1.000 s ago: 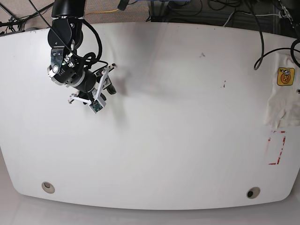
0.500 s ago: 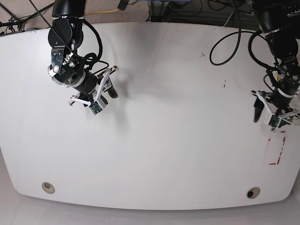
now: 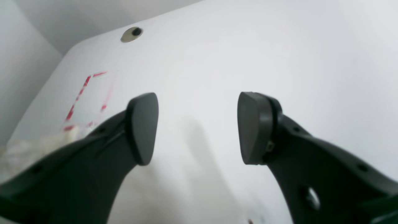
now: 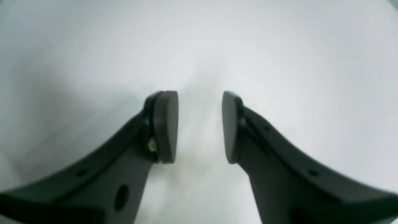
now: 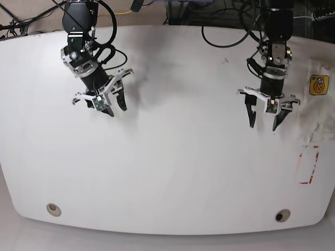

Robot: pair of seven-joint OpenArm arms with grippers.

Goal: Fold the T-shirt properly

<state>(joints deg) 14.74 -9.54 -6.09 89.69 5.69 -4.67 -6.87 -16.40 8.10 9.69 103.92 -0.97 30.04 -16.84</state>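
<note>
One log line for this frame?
left gripper: open, empty | right gripper: open, empty | T-shirt: bunched at table edge, untouched

Lighting: bright, even, diffuse from overhead. Table (image 5: 172,157) near-white, mild glare. Shadows: soft grey smudges beside each arm in base view; faint streak between fingers (image 3: 143,127) in left wrist view. Focus: base sharp; both wrist views soft, right wrist blurrier. Distortion: table edge bowed in base view.

No legible text anywhere.
</note>
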